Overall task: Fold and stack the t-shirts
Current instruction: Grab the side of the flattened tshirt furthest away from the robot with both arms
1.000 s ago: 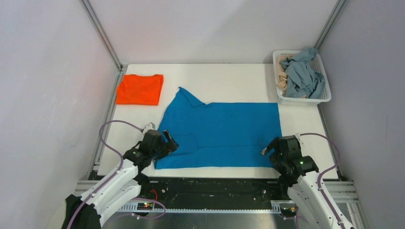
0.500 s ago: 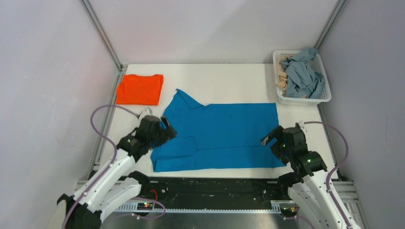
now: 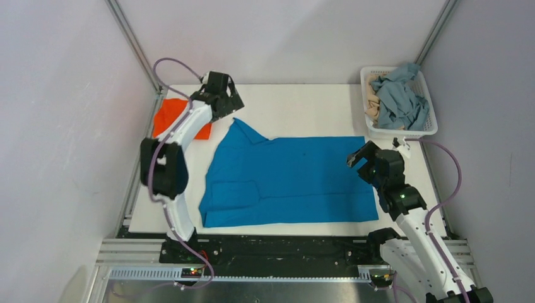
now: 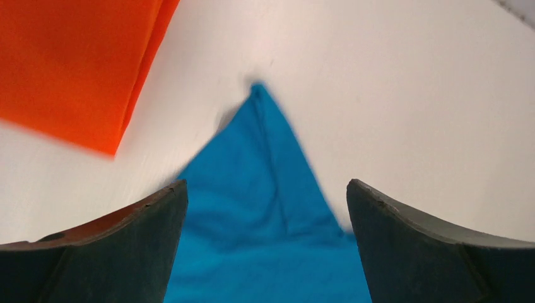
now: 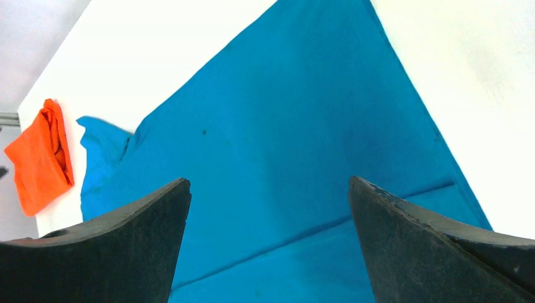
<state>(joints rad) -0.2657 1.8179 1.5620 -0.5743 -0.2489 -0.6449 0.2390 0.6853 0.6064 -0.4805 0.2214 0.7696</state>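
Note:
A blue t-shirt (image 3: 290, 180) lies flat across the middle of the table, its near edge folded over and one sleeve pointing to the far left. A folded orange t-shirt (image 3: 165, 117) lies at the far left. My left gripper (image 3: 228, 104) is open and empty above the blue sleeve tip (image 4: 265, 208), beside the orange shirt (image 4: 69, 63). My right gripper (image 3: 361, 161) is open and empty over the blue shirt's right edge (image 5: 284, 145). The right wrist view also shows the orange shirt (image 5: 38, 158) at its left edge.
A white basket (image 3: 429, 129) with several crumpled grey-blue and beige garments (image 3: 397, 101) stands at the far right corner. Grey walls and metal posts close in the table on three sides.
My left arm has swung from the blue shirt's near left corner out to the far sleeve tip. My right gripper has moved a little farther along the shirt's right edge.

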